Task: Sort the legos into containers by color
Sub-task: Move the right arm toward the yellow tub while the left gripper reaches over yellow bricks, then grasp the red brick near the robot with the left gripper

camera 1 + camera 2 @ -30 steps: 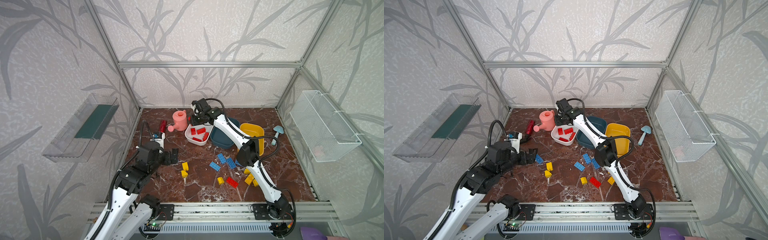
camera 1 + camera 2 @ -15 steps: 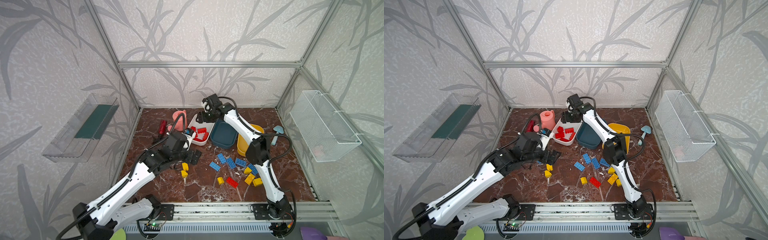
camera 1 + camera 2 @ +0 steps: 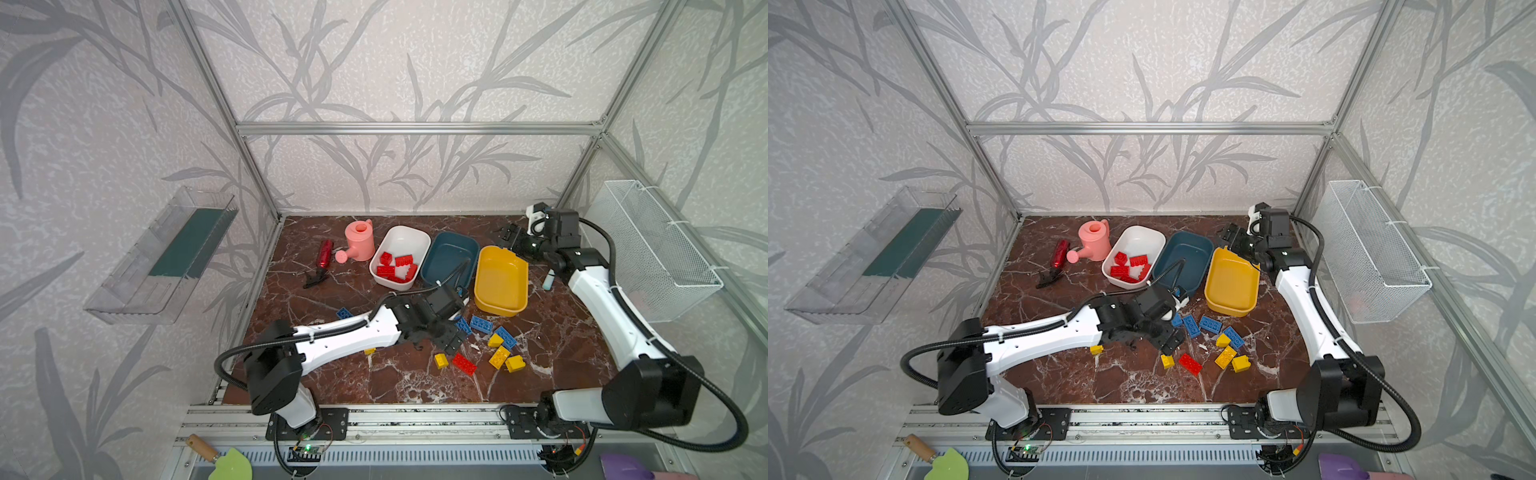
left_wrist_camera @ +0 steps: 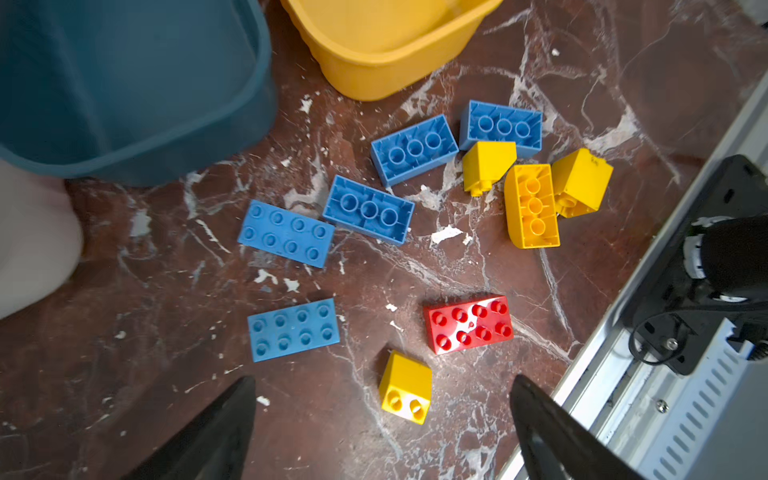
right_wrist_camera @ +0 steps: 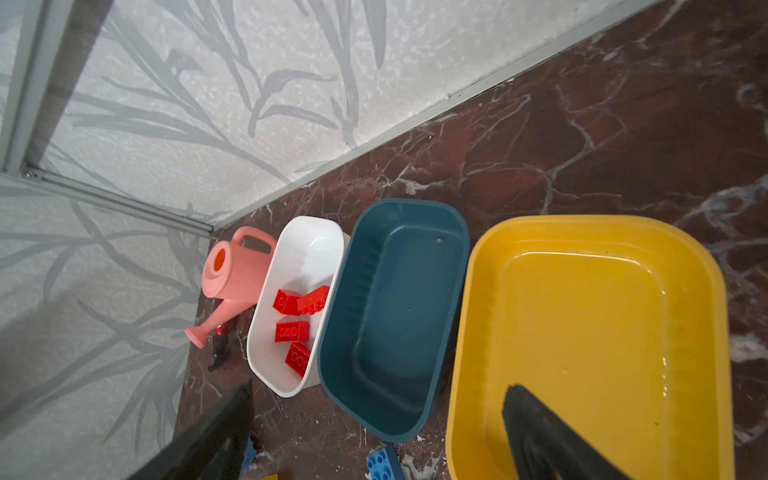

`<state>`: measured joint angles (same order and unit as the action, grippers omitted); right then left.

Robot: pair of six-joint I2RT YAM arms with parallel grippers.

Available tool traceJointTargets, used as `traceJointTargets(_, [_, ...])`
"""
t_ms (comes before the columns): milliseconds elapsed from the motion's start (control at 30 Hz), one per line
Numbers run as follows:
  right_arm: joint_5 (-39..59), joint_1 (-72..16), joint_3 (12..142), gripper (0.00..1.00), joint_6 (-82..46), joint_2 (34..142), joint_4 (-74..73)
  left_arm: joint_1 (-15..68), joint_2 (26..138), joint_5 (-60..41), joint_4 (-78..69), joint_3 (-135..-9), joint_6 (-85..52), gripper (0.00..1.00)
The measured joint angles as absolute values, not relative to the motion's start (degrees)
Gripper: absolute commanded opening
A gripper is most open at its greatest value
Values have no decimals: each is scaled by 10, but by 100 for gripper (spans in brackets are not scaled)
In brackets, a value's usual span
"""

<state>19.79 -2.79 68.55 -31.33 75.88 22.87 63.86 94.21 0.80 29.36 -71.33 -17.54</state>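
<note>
Red legos (image 3: 404, 261); white tub (image 3: 406, 232); teal tub (image 3: 451, 257); yellow tub (image 3: 500, 282).

The left arm (image 3: 345, 338) hides most of a yellow brick (image 3: 369, 351) under it

My left arm (image 3: 340, 336) and right arm (image 3: 611, 307) match: smooth white shells on the long links, blocky black housings (image 3: 272, 382) at the joints, and a ribbed black cable (image 3: 735, 415) looping out from each base. Small dark screw holes (image 3: 320, 338) dot my left white link, and black base plates (image 3: 336, 419) bolt me to a silver rail (image 3: 415, 415). My left gripper (image 4: 382, 378) and right gripper (image 5: 380, 385) end in matte black fingers (image 4: 216, 432) tapering to narrow tips.
</note>
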Motion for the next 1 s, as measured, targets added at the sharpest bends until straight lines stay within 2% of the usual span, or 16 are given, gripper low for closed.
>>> traceJointTargets(367, [168,37,559,98,-345,612,209,745,1090,59,308,-805,-288,96])
traceJointTargets(733, [170,39,495,98,-345,579,201,750,1144,71,336,-813,-332,97])
traceJointTargets(867, [175,39,494,98,-345,579,192,749,1164,77,345,-817,-337,93])
traceJointTargets(1000, [179,39,494,98,-345,579,184,744,1174,74,345,-819,-339,82])
